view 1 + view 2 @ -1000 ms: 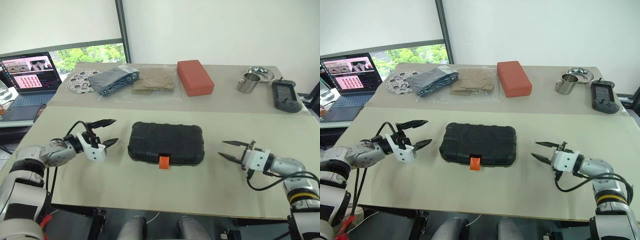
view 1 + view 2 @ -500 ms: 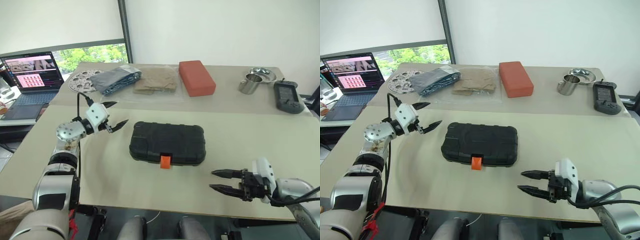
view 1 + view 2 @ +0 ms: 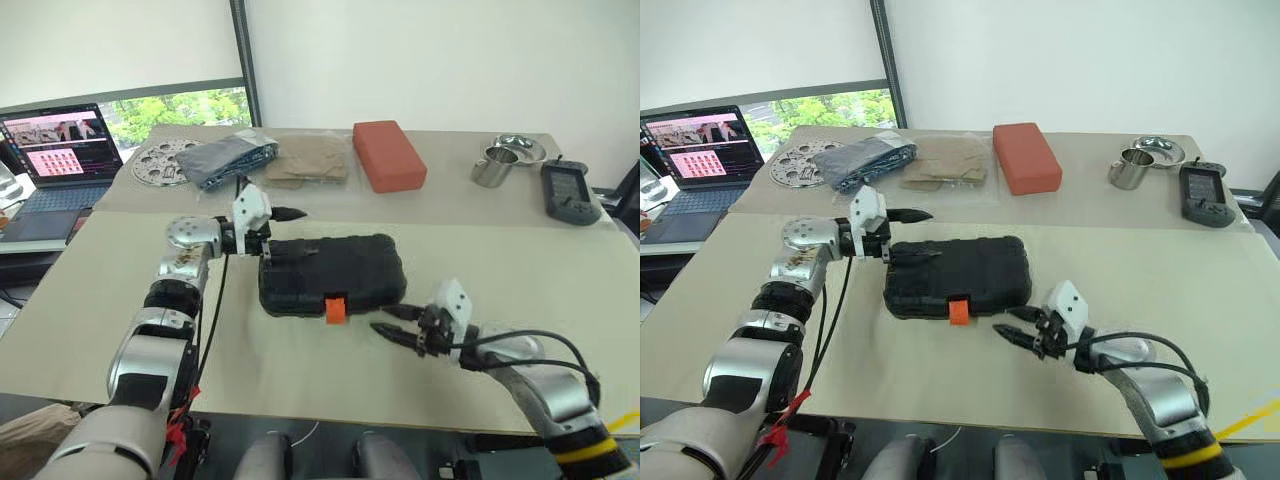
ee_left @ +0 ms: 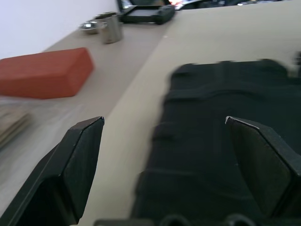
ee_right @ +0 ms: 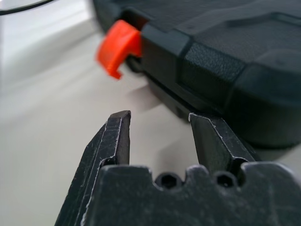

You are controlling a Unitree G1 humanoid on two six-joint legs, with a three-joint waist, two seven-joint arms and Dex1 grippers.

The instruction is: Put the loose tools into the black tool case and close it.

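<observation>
Black moulded plastic tool case (image 3: 333, 274), lid shut, lies mid-table with bare tabletop (image 3: 500, 270) to its right. Left gripper (image 3: 280, 232) spreads wide, empty, at its far-left corner. Right gripper (image 3: 388, 322), part open, empty, sits just beside the near edge, right of the orange latch (image 3: 336, 309).

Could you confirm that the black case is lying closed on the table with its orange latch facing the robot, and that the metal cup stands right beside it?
Not quite. The black case is closed and its orange latch faces the robot, but the metal cup stands far off, on the back table near the handheld controller. The left eye view shows this.
</observation>
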